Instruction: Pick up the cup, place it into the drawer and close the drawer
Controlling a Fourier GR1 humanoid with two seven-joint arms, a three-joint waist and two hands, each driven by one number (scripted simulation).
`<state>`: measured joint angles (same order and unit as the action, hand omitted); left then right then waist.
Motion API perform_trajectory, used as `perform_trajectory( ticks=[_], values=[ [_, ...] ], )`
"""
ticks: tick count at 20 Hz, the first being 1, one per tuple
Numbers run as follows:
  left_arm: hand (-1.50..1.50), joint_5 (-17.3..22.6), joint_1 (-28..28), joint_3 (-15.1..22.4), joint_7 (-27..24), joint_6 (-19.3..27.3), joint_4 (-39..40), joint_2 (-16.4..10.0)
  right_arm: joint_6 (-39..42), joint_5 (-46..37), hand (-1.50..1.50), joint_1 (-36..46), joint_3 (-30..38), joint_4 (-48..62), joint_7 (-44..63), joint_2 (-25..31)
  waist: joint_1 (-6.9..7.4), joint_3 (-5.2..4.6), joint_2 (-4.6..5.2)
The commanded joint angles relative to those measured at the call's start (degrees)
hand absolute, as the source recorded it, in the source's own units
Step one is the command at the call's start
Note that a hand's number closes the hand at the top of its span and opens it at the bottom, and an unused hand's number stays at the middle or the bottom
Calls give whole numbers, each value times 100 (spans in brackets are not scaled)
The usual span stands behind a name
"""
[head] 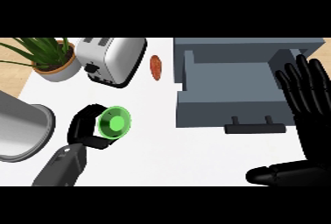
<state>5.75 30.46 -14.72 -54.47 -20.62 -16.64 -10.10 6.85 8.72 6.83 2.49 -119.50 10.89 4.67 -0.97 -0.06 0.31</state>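
White counter [161,153] fills most of the head view, with a strip of wooden floor at the upper left. At the far left a large grey metal vessel [22,127] lies partly cut off by the edge. Behind it a potted plant [55,59] stands at the counter's back corner, its green leaves spreading out over the rim. Just beside the plant sits a silver toaster [110,59], angled, its slots turned toward the upper left.

Below the toaster the grey left forearm [61,168] comes up from the lower edge. The black left hand [84,127] is curled round the green cup [114,123] — fingers wrapped over its left and lower sides, hiding much of its wall. The cup is tipped so that one round green end faces the camera. It lies between the metal vessel and the drawer, well apart from the drawer. Whether it touches the counter cannot be told.

A small reddish-brown oval item [156,67] lies near the back, between the toaster and the drawer.

Right of centre the grey drawer [220,113] stands pulled out, its inside showing bare, with a dark handle [255,128] on its front wall.

At the right edge the right hand [313,113] rests spread flat — fingers straight and pointing up, thumb out to the left, holding nothing — overlapping the drawer's right side.
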Motion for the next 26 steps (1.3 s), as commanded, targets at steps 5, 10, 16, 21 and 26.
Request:
perform_trajectory(
  ticks=[5,10,16,21,26],
  values=[
    [150,264,-584,-245,-984,528,-551,289,62,20,-150,-109,85,39,-85,48,103,4,-33],
    [150,460,-545,-242,-700,463,-1184,367,70,304,-150,-153,250,-319,217,137,78,5,-41],
    [150,417,-1197,334,80,510,-2991,555,-81,94,-150,-57,109,-498,540,157,178,14,-84],
    [150,598,-1280,809,1445,724,-4578,936,216,301,-150,-501,334,-155,-57,143,176,19,-84],
    [150,1030,-1089,1144,2942,1255,-6010,1000,95,25,-150,-19,259,367,-168,109,182,14,-63]
  ],
)
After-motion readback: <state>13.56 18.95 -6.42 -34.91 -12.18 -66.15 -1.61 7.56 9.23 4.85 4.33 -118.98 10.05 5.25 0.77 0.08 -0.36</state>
